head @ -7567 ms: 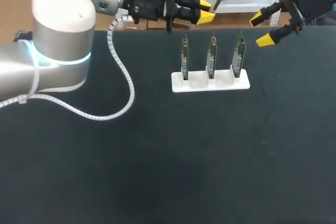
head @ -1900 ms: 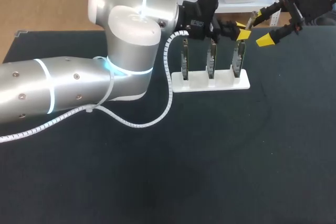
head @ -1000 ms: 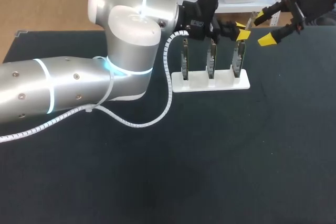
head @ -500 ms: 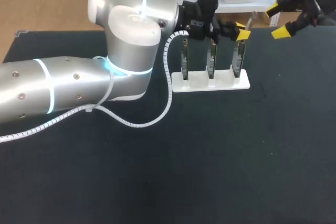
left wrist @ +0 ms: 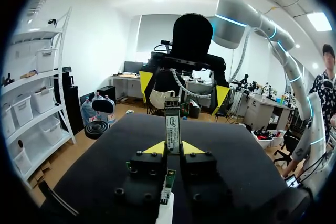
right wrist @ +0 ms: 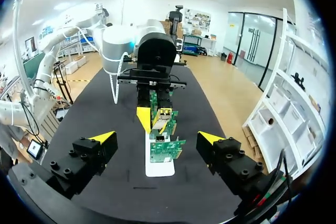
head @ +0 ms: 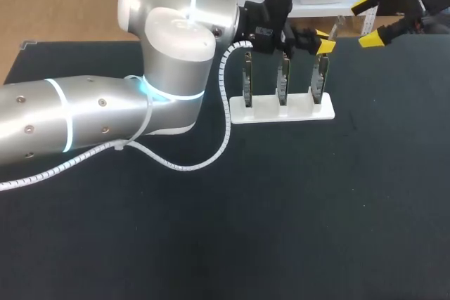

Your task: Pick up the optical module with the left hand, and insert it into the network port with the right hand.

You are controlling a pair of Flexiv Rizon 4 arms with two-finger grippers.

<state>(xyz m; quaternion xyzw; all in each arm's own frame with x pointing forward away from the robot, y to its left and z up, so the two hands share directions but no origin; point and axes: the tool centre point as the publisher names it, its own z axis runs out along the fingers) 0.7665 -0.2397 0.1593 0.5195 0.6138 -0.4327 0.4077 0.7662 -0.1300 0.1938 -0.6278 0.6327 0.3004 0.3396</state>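
**Surface.** Dark matte table [head: 295,216], filling most of the head view.

**Holder.** One white stand [head: 281,112], upper centre of the head view, resting on the table. It has three slots, each holding a green circuit board upright: left board [head: 247,79], middle board [head: 283,79], right board [head: 320,79].

**Left arm** [head: 105,110]. Silver; enters from the left edge and reaches over the tops of the boards. A white coiled cable [head: 218,138] loops from it onto the table.

**Left gripper** [head: 325,43]. Sits above the right board. Its yellow tips pinch the optical module [left wrist: 172,127] from two sides. The module is a slim metal bar, upright, clear of the table.

**Right gripper** [head: 373,20]. Upper right corner of the head view, fingers spread wide, holding nothing, apart from the stand.
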